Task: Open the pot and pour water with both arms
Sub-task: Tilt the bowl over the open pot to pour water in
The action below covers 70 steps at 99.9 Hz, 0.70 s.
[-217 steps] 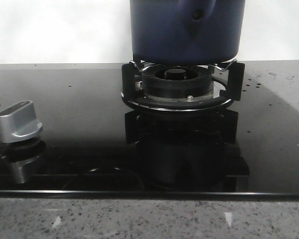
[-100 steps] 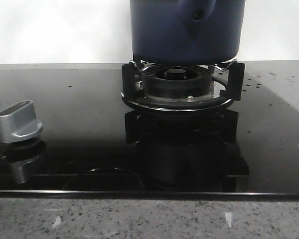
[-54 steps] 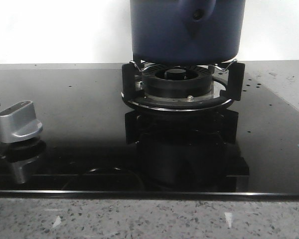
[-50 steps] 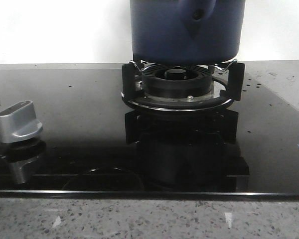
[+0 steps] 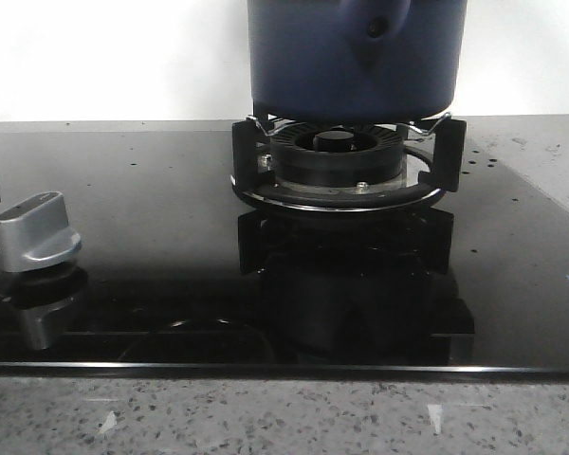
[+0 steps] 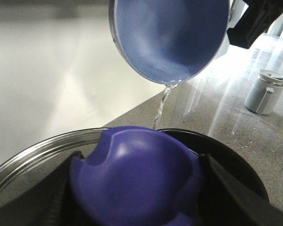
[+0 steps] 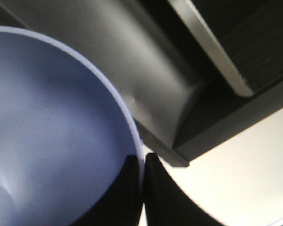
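The navy-blue pot (image 5: 356, 57) stands on the black burner ring (image 5: 339, 161); its top is cut off in the front view, and no gripper shows there. My left gripper (image 6: 137, 183) is shut on the blue knob (image 6: 137, 165) of a steel-rimmed lid (image 6: 33, 155) and holds it up. My right gripper (image 7: 142, 162) is shut on the rim of a light-blue bowl (image 7: 47, 132). In the left wrist view the bowl (image 6: 170, 37) is tilted above the lid, and a thin stream of water (image 6: 160, 106) runs from its lip. The knob hides where the water lands.
A silver stove knob (image 5: 35, 232) stands at the left of the glossy black hob (image 5: 152, 218). A speckled stone counter (image 5: 266, 417) runs along the front. A small grey-white lidded jar (image 6: 264, 92) stands on the counter beyond the bowl.
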Tool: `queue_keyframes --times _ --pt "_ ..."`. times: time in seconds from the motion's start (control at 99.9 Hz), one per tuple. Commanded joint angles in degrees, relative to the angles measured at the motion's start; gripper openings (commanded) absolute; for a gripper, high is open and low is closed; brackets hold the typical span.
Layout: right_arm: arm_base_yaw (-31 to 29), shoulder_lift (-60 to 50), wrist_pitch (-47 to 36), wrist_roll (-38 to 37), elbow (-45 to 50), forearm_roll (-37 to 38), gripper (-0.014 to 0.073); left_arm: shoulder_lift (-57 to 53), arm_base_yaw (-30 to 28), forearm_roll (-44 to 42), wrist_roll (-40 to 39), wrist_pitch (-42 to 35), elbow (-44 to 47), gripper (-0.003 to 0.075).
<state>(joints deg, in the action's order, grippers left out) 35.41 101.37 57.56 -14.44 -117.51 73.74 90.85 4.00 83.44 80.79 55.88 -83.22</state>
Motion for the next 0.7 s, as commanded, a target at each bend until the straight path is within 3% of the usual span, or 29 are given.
queue_keyframes --times 0.0,0.691 --pt "0.6 -2.3 -3.1 0.2 -1.4 6.4 -0.0046 -2.8 -0.1 5.4 -0.1 0.4 -1.8 0.0316" --pt "0.7 -1.4 -5.4 0.2 -1.4 13.2 -0.0046 -2.8 -0.1 5.4 -0.1 0.8 -1.8 0.0316"
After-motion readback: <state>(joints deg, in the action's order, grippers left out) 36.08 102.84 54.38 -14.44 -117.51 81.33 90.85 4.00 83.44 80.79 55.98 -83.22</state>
